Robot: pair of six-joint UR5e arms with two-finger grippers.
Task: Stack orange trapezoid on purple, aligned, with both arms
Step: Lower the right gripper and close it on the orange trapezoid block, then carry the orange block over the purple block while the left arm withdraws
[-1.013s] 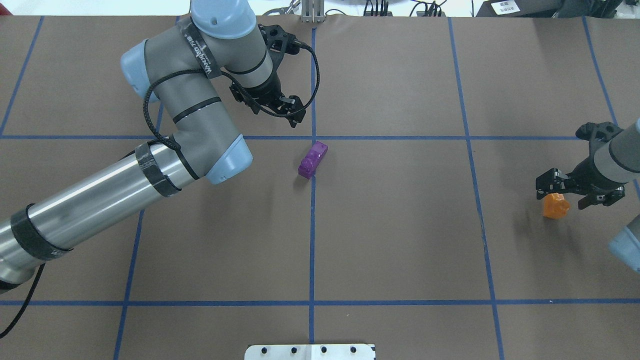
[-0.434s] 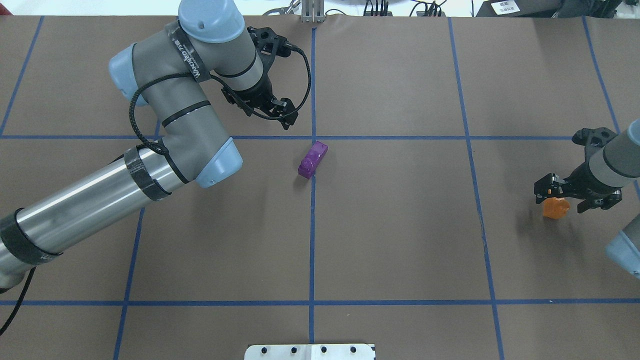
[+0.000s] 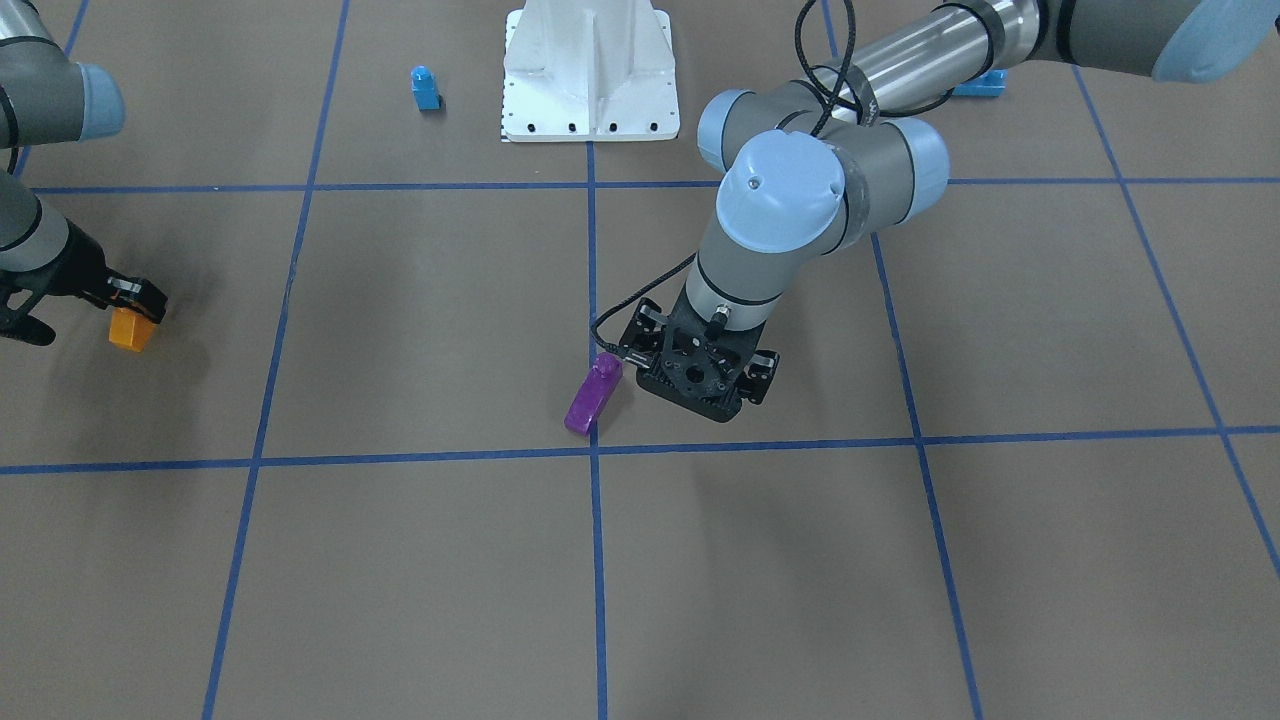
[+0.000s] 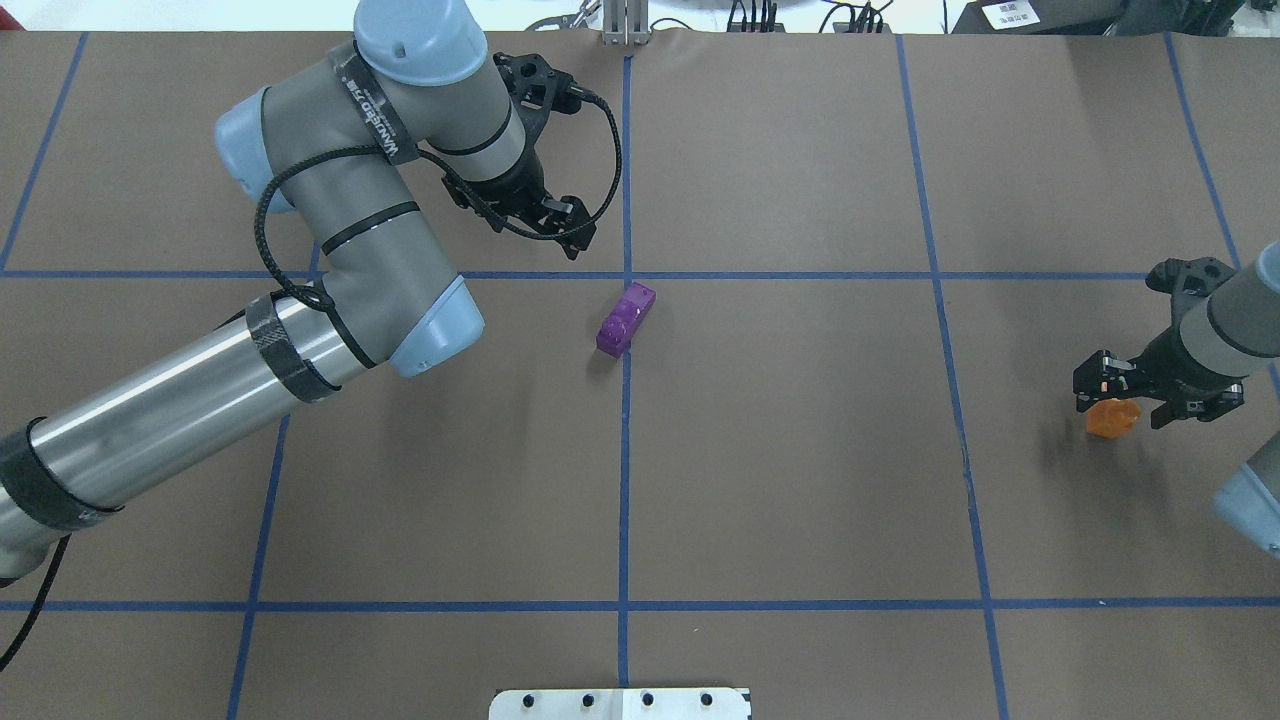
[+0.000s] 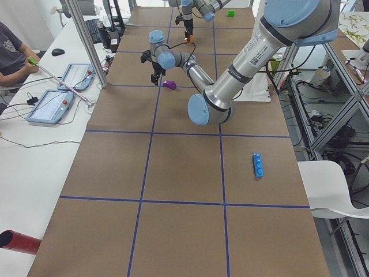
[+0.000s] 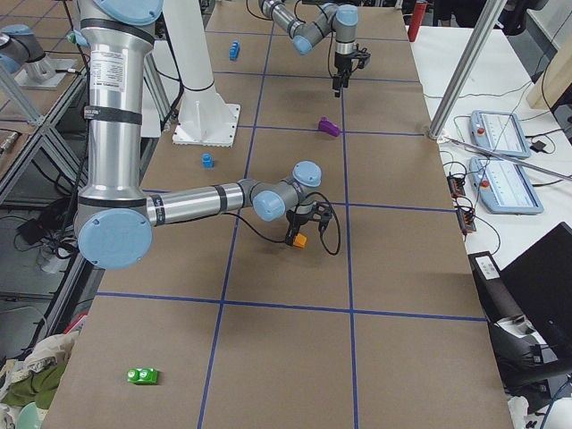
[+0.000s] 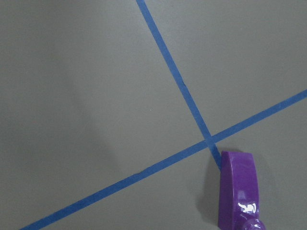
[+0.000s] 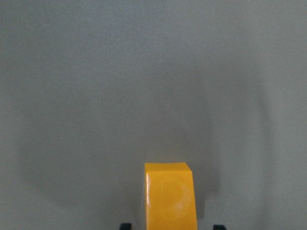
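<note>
Nearest the robot, the white base plate (image 4: 620, 703) is seen at the edge of the brown desk (image 4: 800, 480), which is divided into squares by blue tape lines (image 4: 625, 480). Beside the base, on the robot's right, a small blue single-stud brick (image 3: 425, 88) is stood; on the robot's left, a long blue brick (image 5: 258, 164) is laid flat.

Farther out, at the right-hand end of the desk, the orange trapezoid (image 4: 1110, 420) is found on the brown surface, inside a square and clear of the tape. The right gripper (image 4: 1125, 405) is lowered over it with its jaws apart, one on each side of the brick. In the right wrist view a gap is seen between the orange trapezoid (image 8: 170, 196) and each black fingertip (image 8: 124, 225), so nothing is clamped.

Near the middle of the desk, the purple brick (image 4: 627, 318) is laid across the central tape line, just short of a crossing, with its long axis slanted to the grid. A round stud is shown at the end nearer the robot. In the left wrist view, only part of the purple brick (image 7: 237, 189) is caught at the bottom edge.

Beyond the crossing and slightly to the robot's left, the left gripper (image 4: 572, 228) is held above the desk, pointing down, with its jaws apart and nothing between them. The purple brick is not touched by it
</note>
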